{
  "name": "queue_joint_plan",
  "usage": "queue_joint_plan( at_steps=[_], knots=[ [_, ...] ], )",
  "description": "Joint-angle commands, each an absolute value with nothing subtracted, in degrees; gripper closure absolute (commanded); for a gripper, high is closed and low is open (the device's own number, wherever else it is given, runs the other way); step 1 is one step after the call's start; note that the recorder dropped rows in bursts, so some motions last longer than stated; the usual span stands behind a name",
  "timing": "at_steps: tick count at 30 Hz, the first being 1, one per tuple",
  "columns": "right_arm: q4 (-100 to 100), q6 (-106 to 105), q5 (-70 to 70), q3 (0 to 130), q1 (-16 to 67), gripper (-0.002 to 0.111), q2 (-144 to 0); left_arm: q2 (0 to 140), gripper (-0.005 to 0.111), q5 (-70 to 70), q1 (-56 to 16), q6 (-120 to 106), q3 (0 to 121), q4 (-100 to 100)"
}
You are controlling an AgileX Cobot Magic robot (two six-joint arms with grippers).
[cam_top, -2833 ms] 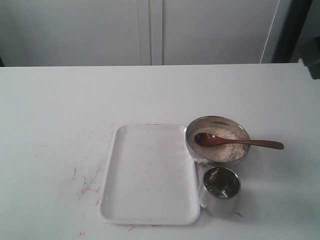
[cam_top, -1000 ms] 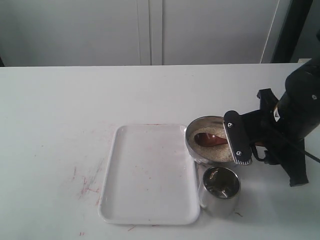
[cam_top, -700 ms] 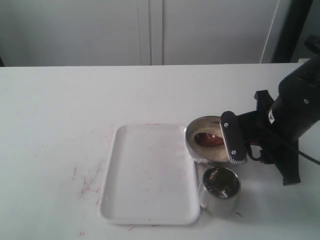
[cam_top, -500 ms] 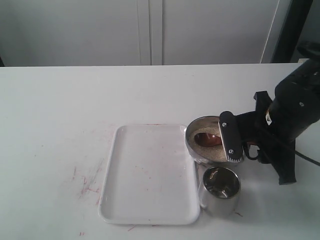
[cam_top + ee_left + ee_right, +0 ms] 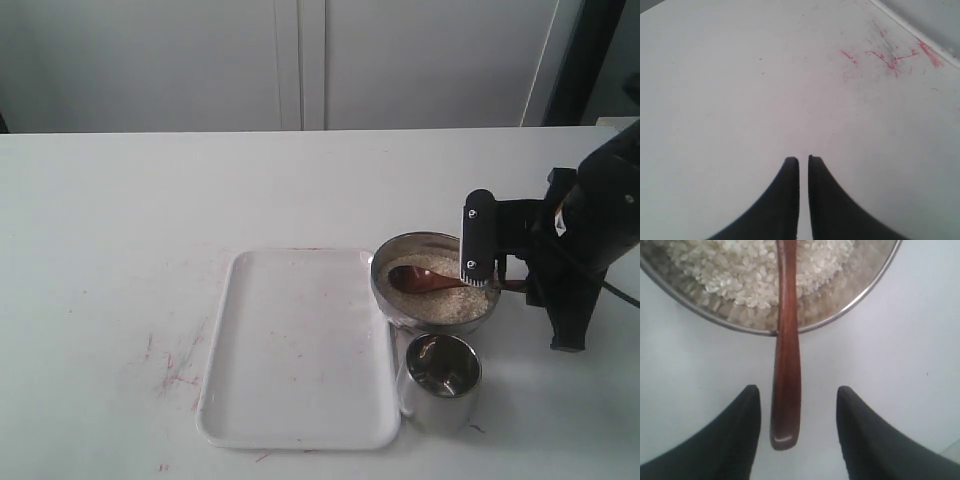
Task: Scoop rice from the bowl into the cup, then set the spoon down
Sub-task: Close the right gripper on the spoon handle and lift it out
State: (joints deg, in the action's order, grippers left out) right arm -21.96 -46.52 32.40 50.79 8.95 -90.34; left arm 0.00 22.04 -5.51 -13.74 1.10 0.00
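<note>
Right gripper [image 5: 797, 389] spread wide, spoon [image 5: 786, 340] handle between its fingers, bowl [image 5: 860, 285] just ahead; left gripper [image 5: 803, 160] pinched together.

I've open bench [image 5: 150, 200] along the left and far edges; tray [image 5: 290, 350], bowl [image 5: 381, 296] and cup [image 5: 440, 410] crowd toward the near-right corner.

Right gripper [image 5: 488, 278] hangs over the spoon [image 5: 425, 279] at the bowl [image 5: 385, 305] rim; spoon head lies in the rice [image 5: 440, 302].
</note>
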Motion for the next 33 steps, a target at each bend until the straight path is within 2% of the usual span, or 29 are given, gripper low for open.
queue_joint_plan(
  at_steps=[1,14,25,33],
  knots=[
    [-20.0,-46.0,30.8,50.6,8.5,0.063,-90.5,0.0,0.092,24.9,-5.9,-13.5,0.6,-0.3],
    [-20.2,-46.0,28.6,50.7,8.5,0.067,-94.8,0.0,0.092,24.9,-5.9,-13.5,0.6,-0.3],
    [-20.2,-45.8,29.3,50.7,8.5,0.09,-94.8,0.0,0.092,24.9,-5.9,-13.5,0.6,-0.3],
    [-20.6,-44.3,29.4,50.7,8.5,0.099,-94.8,0.0,0.092,24.9,-5.9,-13.5,0.6,-0.3]
  ],
)
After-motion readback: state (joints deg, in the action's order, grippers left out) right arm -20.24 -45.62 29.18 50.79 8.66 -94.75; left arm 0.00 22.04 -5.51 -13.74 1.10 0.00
